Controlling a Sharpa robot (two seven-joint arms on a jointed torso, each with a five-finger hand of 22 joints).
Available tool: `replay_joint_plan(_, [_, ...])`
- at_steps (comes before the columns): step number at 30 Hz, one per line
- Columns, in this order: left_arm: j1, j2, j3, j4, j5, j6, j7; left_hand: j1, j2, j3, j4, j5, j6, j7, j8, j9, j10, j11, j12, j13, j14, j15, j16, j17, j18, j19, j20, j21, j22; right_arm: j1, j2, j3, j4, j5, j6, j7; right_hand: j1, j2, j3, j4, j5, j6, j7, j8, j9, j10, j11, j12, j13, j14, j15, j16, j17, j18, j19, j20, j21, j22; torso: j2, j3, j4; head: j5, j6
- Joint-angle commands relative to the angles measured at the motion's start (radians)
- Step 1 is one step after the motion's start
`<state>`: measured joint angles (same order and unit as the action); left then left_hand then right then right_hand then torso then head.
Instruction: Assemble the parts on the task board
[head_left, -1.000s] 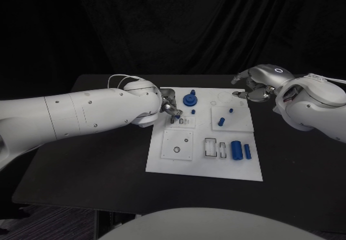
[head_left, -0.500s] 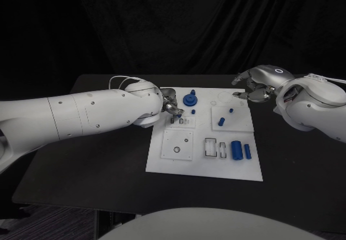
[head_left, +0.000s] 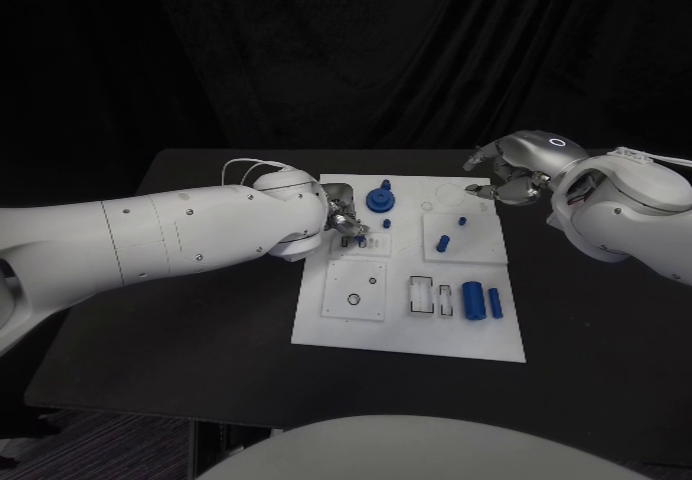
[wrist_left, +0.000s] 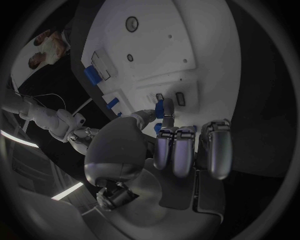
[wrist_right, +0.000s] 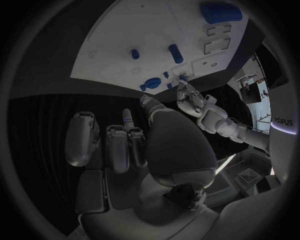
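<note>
Left hand (head_left: 340, 218) low over the far-left part of the white task board (head_left: 408, 335), thumb and a finger pinching a small blue peg (wrist_left: 159, 108) right at a pair of small slots in the board; wrist view shows the other fingers (wrist_left: 176, 150) curled side by side; just right of it a blue stepped round part (head_left: 381, 197) stands upright near the board's far edge; nearer, a square inset plate (head_left: 356, 291) with two holes; middle-right, a small blue pin (head_left: 443, 242) stands upright on a raised white block, a tinier blue piece (head_left: 462, 220) beyond it; near-right, a fat blue cylinder (head_left: 472, 298) and a thinner blue cylinder (head_left: 495, 302) lie side by side beside rectangular slots; right hand (head_left: 508, 178) hovers over the board's far-right corner, fingers loosely apart, nothing in them; all on the black table (head_left: 188, 330).
</note>
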<state>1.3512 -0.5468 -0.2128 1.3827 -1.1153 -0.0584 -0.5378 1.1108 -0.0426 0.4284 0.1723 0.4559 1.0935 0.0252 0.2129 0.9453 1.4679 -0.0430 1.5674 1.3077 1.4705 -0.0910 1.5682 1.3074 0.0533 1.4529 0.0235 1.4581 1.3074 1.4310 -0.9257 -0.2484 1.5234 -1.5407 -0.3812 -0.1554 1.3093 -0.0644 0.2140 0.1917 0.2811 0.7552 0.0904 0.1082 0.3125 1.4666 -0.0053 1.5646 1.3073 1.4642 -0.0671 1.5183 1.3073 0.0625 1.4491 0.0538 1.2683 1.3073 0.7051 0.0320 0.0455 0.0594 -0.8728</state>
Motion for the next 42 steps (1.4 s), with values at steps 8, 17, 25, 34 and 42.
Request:
replay_joint_plan(8, [-0.011, 0.003, 0.001, -0.002, 0.005, 0.021, 0.009, -0.003, 0.008, 0.046, -0.042, 0.006, -0.006, 0.0, -0.007, 0.001, 0.103, -0.004, 0.003, 0.263, 0.1, -0.004, 0.003, 0.263, -0.007, -0.003, -0.006, -0.006, 0.108, -0.002, 0.0, 0.001, 0.0, 0.0, 0.01, -0.02, 0.006, 0.005, 0.002, 0.001, 0.003, 0.005, 0.001, 0.003, -0.002, 0.09, 0.006, -0.004, 0.251, 0.083, 0.008, -0.007, 0.208, 0.003, -0.009, -0.002, -0.007, 0.176, 0.001, -0.0001, 0.0002, 0.001, 0.0])
replay_joint_plan(17, [-0.016, 0.003, 0.001, -0.003, 0.005, 0.032, 0.014, -0.005, 0.009, 0.048, -0.042, 0.006, -0.008, 0.0, -0.009, 0.001, 0.103, -0.004, 0.003, 0.263, 0.1, -0.004, 0.003, 0.263, -0.005, -0.007, -0.006, -0.01, 0.103, -0.002, -0.001, 0.001, 0.0, 0.0, 0.015, -0.022, 0.006, 0.005, 0.002, 0.001, 0.003, 0.005, 0.001, 0.003, -0.002, 0.09, 0.006, -0.004, 0.251, 0.083, 0.008, -0.007, 0.208, 0.003, -0.009, -0.002, -0.007, 0.176, 0.0, -0.0003, 0.0013, 0.0, 0.0])
replay_joint_plan(25, [-0.02, 0.006, 0.001, -0.006, 0.005, 0.034, 0.022, -0.007, 0.009, 0.05, -0.043, 0.005, -0.009, 0.001, -0.01, 0.002, 0.103, -0.003, 0.003, 0.263, 0.1, -0.004, 0.003, 0.263, -0.004, -0.01, -0.005, -0.013, 0.1, -0.002, 0.0, 0.001, -0.001, 0.0, 0.019, -0.023, 0.007, 0.005, 0.002, 0.0, 0.003, 0.006, 0.001, 0.003, -0.003, 0.089, 0.006, -0.004, 0.25, 0.082, 0.009, -0.009, 0.207, 0.004, -0.01, -0.002, -0.01, 0.176, 0.0, -0.0004, 0.0006, 0.002, 0.0])
replay_joint_plan(34, [-0.023, 0.009, 0.001, -0.011, 0.005, 0.031, 0.029, -0.009, 0.009, 0.052, -0.043, 0.004, -0.011, 0.002, -0.011, 0.002, 0.103, -0.002, 0.003, 0.263, 0.1, -0.003, 0.003, 0.263, -0.004, -0.012, -0.005, -0.016, 0.097, -0.002, 0.001, 0.001, -0.002, 0.0, 0.024, -0.025, 0.007, 0.005, 0.002, 0.0, 0.003, 0.006, 0.001, 0.003, -0.003, 0.089, 0.006, -0.004, 0.25, 0.082, 0.009, -0.009, 0.207, 0.004, -0.01, -0.002, -0.01, 0.176, 0.0, -0.0002, 0.0007, 0.004, 0.0])
replay_joint_plan(42, [-0.024, 0.01, 0.001, -0.012, 0.005, 0.039, 0.034, -0.027, 0.009, 0.053, -0.041, -0.034, -0.015, 0.004, -0.017, 0.007, 0.103, 0.001, 0.003, 0.263, 0.1, 0.0, 0.003, 0.263, -0.002, -0.017, -0.002, -0.023, 0.092, -0.002, 0.001, 0.001, -0.003, 0.0, 0.028, -0.026, 0.007, 0.005, 0.003, 0.0, 0.003, 0.006, 0.001, 0.003, -0.004, 0.088, 0.006, -0.005, 0.249, 0.081, 0.009, -0.01, 0.206, 0.004, -0.01, -0.001, -0.01, 0.176, 0.0, 0.0, 0.0002, 0.005, 0.0])
